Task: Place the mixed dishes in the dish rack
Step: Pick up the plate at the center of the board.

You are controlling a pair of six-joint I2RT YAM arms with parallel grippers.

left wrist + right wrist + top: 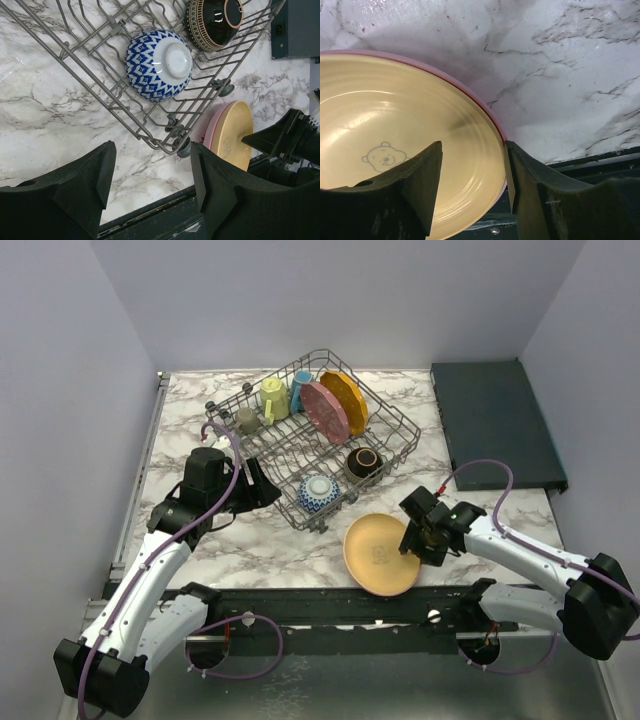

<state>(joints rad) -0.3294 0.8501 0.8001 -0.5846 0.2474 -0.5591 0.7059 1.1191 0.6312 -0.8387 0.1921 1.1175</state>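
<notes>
Right gripper (473, 146) is straddling the plate (395, 115) rim, jaws apart. Left gripper (152, 147) is hovering open by the rack (285, 445), bowls (157, 65) sitting inside.

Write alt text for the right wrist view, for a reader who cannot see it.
The open right gripper straddles the rim of a cream plate with a pink edge and a small bear face. A marble table shows beyond it.

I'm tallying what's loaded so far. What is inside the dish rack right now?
Inside the dish rack: orange plate, pink plate, blue mug, yellow-green mug, grey cup, dark brown bowl, blue-white bowl. Anything low behind the upright plates is hidden.
</notes>
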